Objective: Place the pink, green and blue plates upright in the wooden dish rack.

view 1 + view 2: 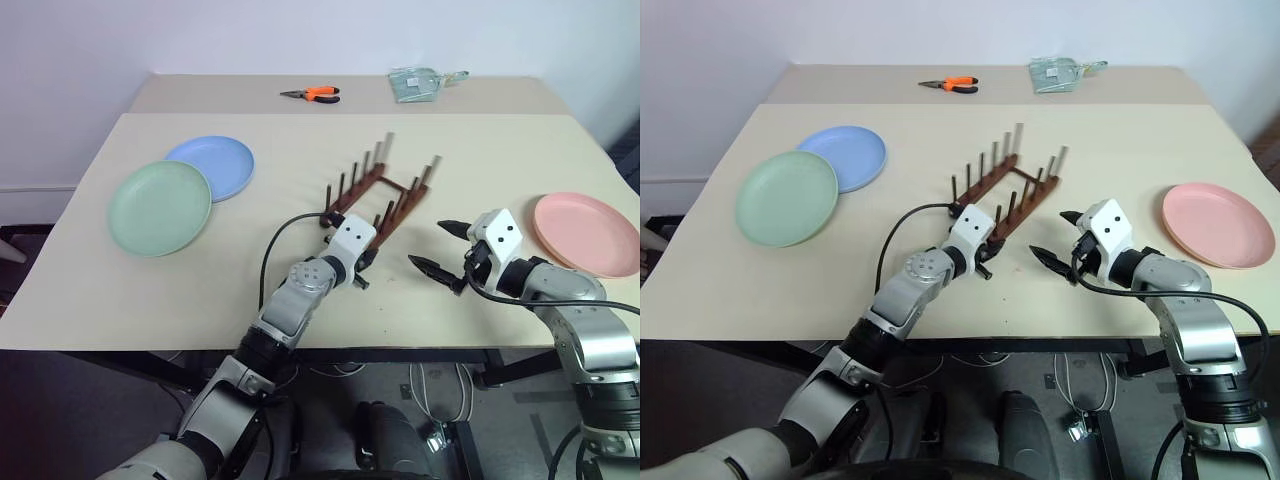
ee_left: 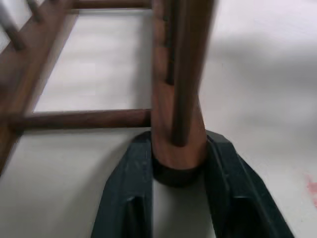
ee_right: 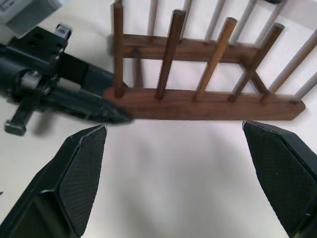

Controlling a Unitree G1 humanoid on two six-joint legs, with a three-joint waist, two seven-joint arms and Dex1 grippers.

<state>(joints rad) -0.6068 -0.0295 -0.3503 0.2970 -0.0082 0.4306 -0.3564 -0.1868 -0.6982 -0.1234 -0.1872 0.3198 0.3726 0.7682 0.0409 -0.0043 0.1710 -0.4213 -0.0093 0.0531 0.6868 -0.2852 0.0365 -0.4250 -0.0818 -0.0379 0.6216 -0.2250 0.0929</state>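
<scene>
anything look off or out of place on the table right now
The wooden dish rack sits askew, angled diagonally across the table, and it is empty. The left gripper has closed on the near end of one base rail rather than on a plate. The orange pliers at the far edge seem unrelated.

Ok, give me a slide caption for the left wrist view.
Left claw closed on the end of one base rail of the wooden dish rack, on the table.
</scene>
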